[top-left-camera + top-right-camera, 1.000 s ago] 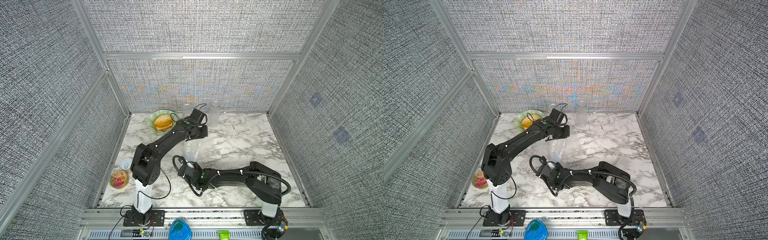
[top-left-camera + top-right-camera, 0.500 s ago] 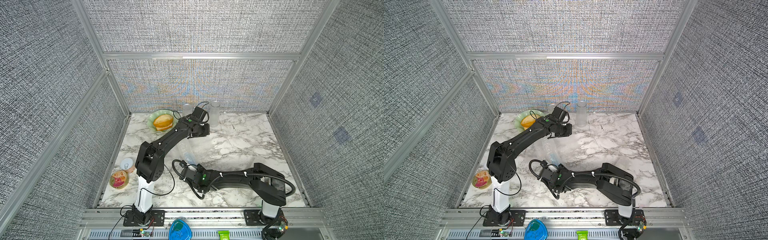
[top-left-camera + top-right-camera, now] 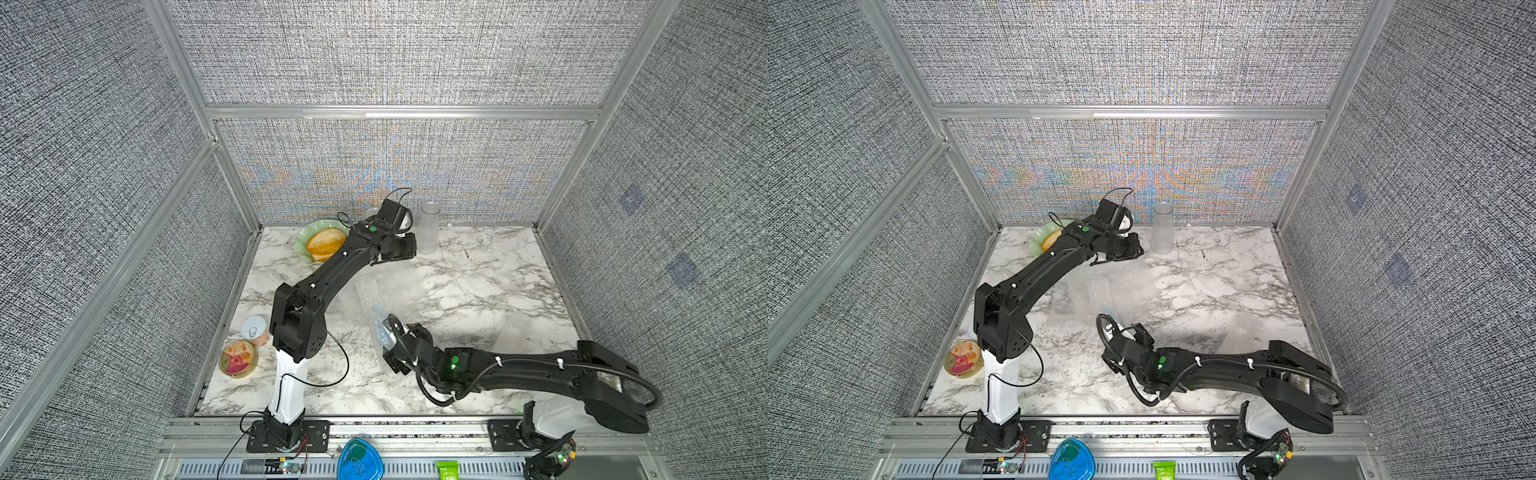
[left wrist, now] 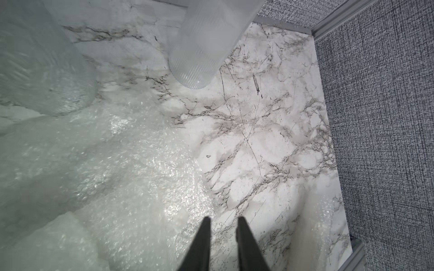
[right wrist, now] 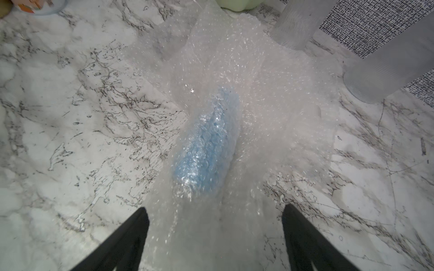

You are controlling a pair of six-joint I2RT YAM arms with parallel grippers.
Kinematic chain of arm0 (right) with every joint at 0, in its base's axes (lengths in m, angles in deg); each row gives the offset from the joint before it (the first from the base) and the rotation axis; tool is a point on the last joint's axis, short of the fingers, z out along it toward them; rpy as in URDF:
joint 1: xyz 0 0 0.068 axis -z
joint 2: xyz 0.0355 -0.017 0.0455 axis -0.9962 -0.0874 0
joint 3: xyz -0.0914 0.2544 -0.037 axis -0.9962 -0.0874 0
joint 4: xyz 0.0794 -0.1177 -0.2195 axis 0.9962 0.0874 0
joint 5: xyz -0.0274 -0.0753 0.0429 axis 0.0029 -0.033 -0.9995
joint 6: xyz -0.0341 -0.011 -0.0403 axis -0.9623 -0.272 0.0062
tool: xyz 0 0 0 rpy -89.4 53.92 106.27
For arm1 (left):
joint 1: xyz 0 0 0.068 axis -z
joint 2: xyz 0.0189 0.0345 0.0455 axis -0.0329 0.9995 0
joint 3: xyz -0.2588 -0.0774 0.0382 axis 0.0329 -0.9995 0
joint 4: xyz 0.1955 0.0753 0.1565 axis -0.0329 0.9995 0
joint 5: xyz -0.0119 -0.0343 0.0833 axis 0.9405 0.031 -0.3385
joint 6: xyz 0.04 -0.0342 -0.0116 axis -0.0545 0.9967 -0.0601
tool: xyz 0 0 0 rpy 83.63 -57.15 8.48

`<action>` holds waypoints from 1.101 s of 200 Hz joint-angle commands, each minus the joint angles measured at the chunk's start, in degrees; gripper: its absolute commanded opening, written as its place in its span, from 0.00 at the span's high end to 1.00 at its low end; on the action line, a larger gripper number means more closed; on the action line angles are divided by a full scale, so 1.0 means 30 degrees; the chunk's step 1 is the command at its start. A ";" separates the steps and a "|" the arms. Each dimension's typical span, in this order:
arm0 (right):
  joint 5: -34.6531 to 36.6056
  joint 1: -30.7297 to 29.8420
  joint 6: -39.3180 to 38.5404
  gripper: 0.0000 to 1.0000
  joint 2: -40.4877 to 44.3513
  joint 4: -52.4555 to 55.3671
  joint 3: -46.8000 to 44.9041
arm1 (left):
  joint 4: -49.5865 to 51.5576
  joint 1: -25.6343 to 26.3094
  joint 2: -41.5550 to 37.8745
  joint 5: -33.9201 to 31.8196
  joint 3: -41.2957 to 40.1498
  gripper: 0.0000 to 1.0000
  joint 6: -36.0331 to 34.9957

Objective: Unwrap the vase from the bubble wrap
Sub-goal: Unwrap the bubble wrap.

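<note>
The vase [image 5: 206,140] is a blue shape still swathed in the bubble wrap [image 5: 258,82]; it lies on the marble table [image 3: 478,291], faintly blue in a top view [image 3: 379,328]. My right gripper [image 5: 216,211] is open wide, its fingers [image 5: 131,234] either side of the wrap's near end without pressing it. The loose sheet [image 3: 386,291] spreads from the vase toward the back. My left gripper [image 4: 222,220] hovers above the sheet's far edge [image 4: 117,176], open, with only table showing between the fingers. In a top view it sits near the back wall [image 3: 380,261].
A ribbed clear tumbler [image 3: 429,226] stands at the back, beside my left gripper. A green plate with a bread roll [image 3: 322,243] sits back left. Two tins [image 3: 237,358] stand by the left arm's base. Another crumpled clear sheet [image 4: 321,223] lies to the right.
My left gripper has opened and let go of the sheet it was holding up; the sheet has dropped onto the table. The right gripper has opened wider.
</note>
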 commanded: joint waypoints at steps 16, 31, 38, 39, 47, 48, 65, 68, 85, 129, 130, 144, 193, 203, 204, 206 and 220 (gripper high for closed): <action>-0.1872 0.1361 0.1363 0.16 0.2515 -0.2662 -0.1857 | 0.0523 -0.0370 -0.1373 -0.0349 -0.0495 0.24 -0.0589; -0.2484 0.2110 0.1720 0.16 0.3355 -0.2783 -0.2553 | 0.0467 -0.0496 -0.2189 -0.0596 -0.1260 0.20 -0.0574; -0.2706 0.2416 0.1842 0.16 0.3720 -0.2895 -0.2920 | 0.0360 -0.0536 -0.2628 -0.0747 -0.1724 0.19 -0.0558; -0.2742 0.2459 0.1850 0.16 0.3768 -0.2931 -0.2942 | 0.0339 -0.0547 -0.2655 -0.0763 -0.1807 0.19 -0.0559; -0.3114 0.2835 0.2008 0.16 0.4125 -0.3139 -0.3378 | 0.0151 -0.0611 -0.3209 -0.0917 -0.2464 0.19 -0.0505; -0.3137 0.2888 0.2035 0.16 0.4205 -0.3141 -0.3421 | 0.0132 -0.0613 -0.3283 -0.0936 -0.2558 0.19 -0.0503; -0.4504 0.4101 0.2897 0.16 0.5008 -0.3200 -0.4100 | -0.0234 -0.0732 -0.4548 -0.1290 -0.4169 0.19 -0.0312; -0.4771 0.4306 0.3130 0.16 0.5103 -0.3201 -0.4191 | -0.0311 -0.0758 -0.4769 -0.1352 -0.4511 0.19 -0.0258; -0.5849 0.5483 0.4164 0.16 0.5453 -0.3256 -0.4732 | -0.0848 -0.0796 -0.6058 -0.1619 -0.6501 0.19 0.0029; -0.9050 0.7527 0.5309 0.17 0.3877 -0.2992 -0.4295 | -0.2190 -0.0735 -0.8118 -0.1107 -1.1437 0.24 0.0635; -0.9108 0.7534 0.5312 0.17 0.3802 -0.2980 -0.4260 | -0.2196 -0.0734 -0.8139 -0.1060 -1.1512 0.24 0.0624; -0.9732 0.7651 0.5312 0.17 0.3023 -0.2854 -0.3817 | -0.2330 -0.0648 -0.8332 -0.0923 -1.2533 0.24 0.0672; -1.1611 0.7820 0.4973 0.19 -0.0398 -0.1421 -0.1337 | -0.3697 -0.0264 -0.8813 -0.1474 -1.5356 0.24 0.1745; -1.1867 0.7835 0.4846 0.20 -0.1140 -0.1239 -0.0846 | -0.3903 -0.0238 -0.8640 -0.1546 -1.5669 0.24 0.1866; -1.1893 0.7835 0.4846 0.20 -0.1226 -0.1239 -0.0807 | -0.3916 -0.0237 -0.8635 -0.1529 -1.5708 0.24 0.1884; -1.1928 0.7835 0.4838 0.20 -0.1356 -0.1224 -0.0741 | -0.3948 -0.0235 -0.8595 -0.1552 -1.5759 0.24 0.1897; -1.2173 0.7919 0.4765 0.21 -0.2291 -0.1238 -0.0226 | -0.3902 -0.0236 -0.8199 -0.1704 -1.5893 0.25 0.1936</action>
